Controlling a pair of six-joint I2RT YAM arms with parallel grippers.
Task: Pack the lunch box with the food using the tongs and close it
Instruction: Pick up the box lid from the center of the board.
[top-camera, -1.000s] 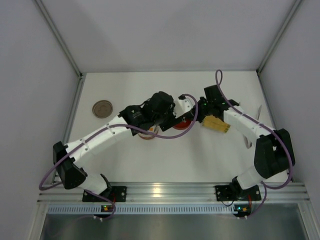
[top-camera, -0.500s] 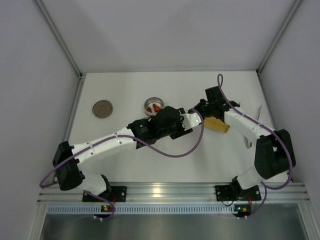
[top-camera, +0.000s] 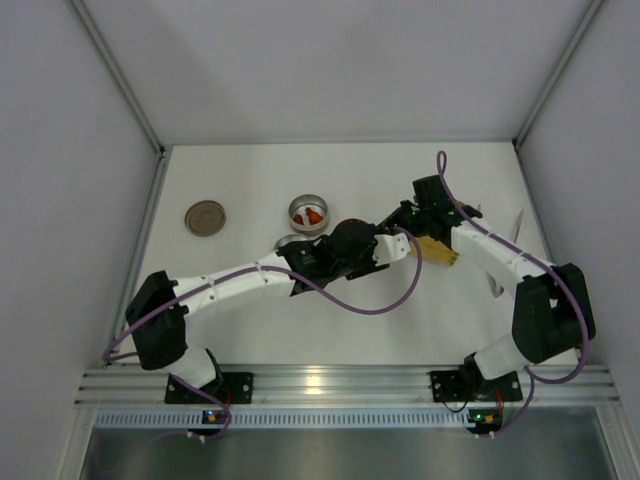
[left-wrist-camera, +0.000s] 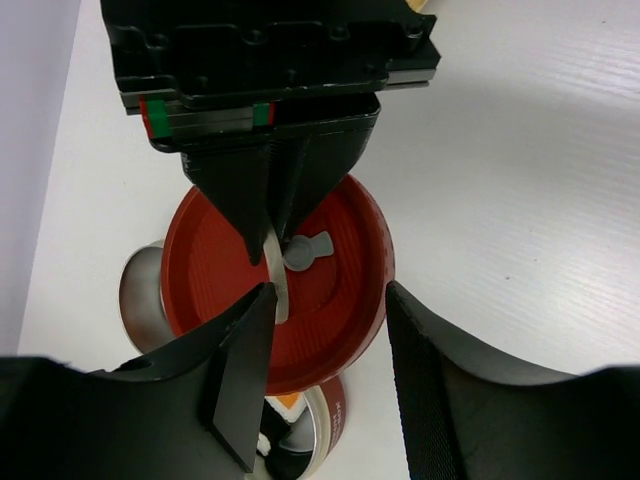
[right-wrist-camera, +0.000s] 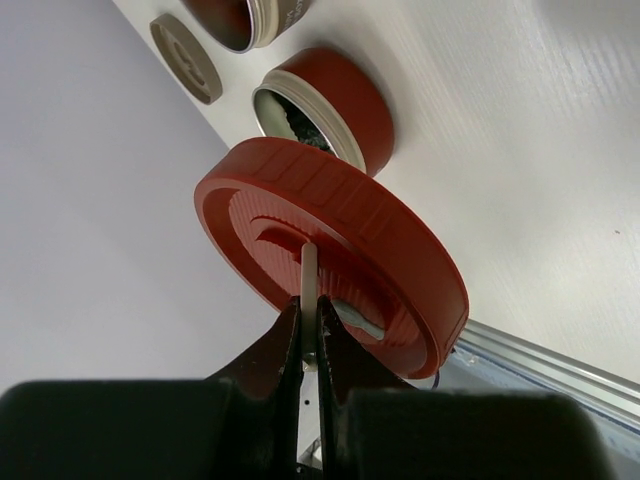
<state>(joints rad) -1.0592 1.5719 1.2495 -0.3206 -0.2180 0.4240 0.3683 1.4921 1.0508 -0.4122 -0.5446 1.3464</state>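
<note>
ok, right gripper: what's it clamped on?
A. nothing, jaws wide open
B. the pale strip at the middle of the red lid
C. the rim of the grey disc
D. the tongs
B: in the right wrist view the right gripper is shut on the thin pale strip standing up from the middle of the red lid, which it holds tilted.

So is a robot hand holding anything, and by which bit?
The right hand pinches the red lid by the thin pale strip at its middle. The left hand is open, holding nothing.
</note>
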